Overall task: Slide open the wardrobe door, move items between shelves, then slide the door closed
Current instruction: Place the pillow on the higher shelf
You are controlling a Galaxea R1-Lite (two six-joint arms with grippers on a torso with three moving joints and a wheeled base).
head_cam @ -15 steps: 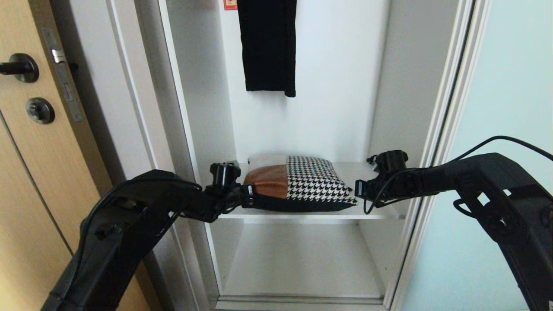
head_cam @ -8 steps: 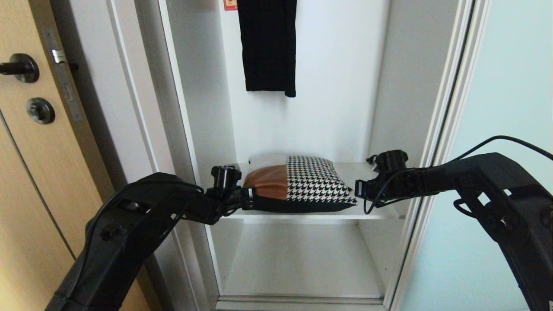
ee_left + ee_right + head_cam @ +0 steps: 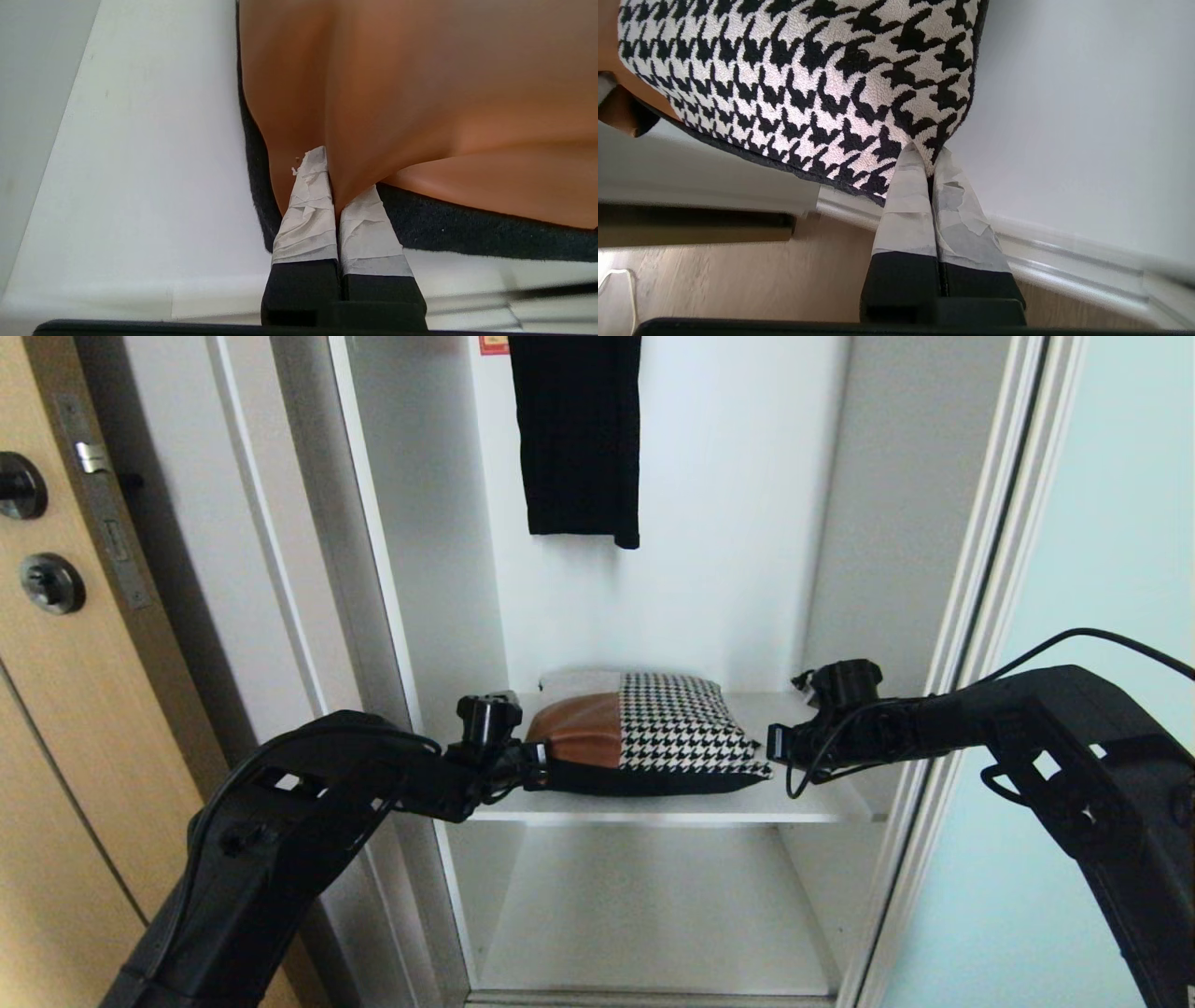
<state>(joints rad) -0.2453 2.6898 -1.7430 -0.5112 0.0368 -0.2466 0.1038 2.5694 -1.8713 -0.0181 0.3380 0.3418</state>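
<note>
At frame centre, we clamped our left gripper (image 3: 540,771) and right gripper (image 3: 773,744) on opposite ends of the bag (image 3: 653,733), lying crosswise on the shelf (image 3: 822,807).

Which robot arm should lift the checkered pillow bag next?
Both together: the left gripper pinches the bag's brown corner, the right gripper its checkered corner. Neither alone looks better placed.

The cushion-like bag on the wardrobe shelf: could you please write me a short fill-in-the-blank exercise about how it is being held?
1. The left tool is pinched shut on the bag's ____ leather end.
2. The right tool is shut on the corner with the ____ pattern.
3. The bag lies on the ____ of the two white shelves.
4. Above it hangs a ____ garment.

Missing words: tan-brown; houndstooth; upper; black
</note>
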